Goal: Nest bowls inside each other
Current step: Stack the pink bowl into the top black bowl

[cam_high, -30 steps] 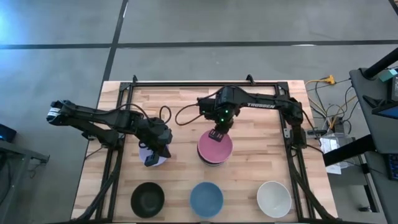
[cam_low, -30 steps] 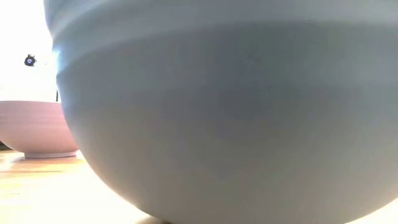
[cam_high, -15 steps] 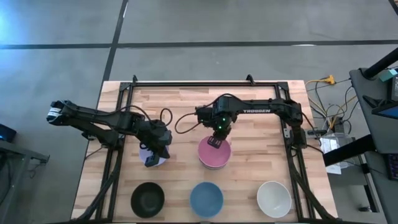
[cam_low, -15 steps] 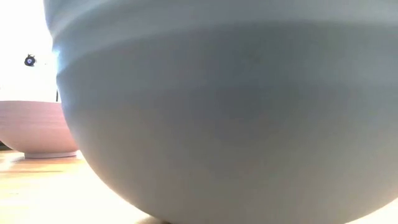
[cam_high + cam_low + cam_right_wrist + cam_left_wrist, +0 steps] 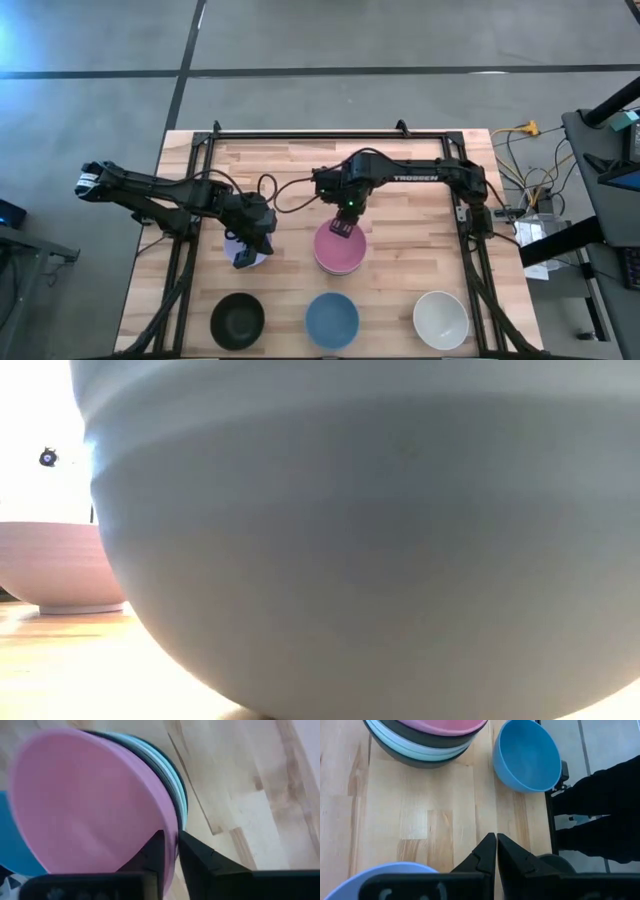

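At the wooden surface (image 5: pixel 420 190) centre, the right gripper (image 5: pixel 341 228) has its jaws clamped on the rim of the pink bowl (image 5: pixel 338 246) (topmost of a nested stack). At nine o'clock, the left gripper (image 5: pixel 244 257) jaws hover shut over the lavender bowl (image 5: pixel 257 256). Black bowl (image 5: pixel 237 320), blue bowl (image 5: pixel 331 319) and white bowl (image 5: pixel 440 319) line the six o'clock edge.

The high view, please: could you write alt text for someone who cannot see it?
The right tool grips the rim of a pink bowl topping a stack mid-table, while the left tool rests over a lavender bowl. Black, blue and white bowls line the near edge.
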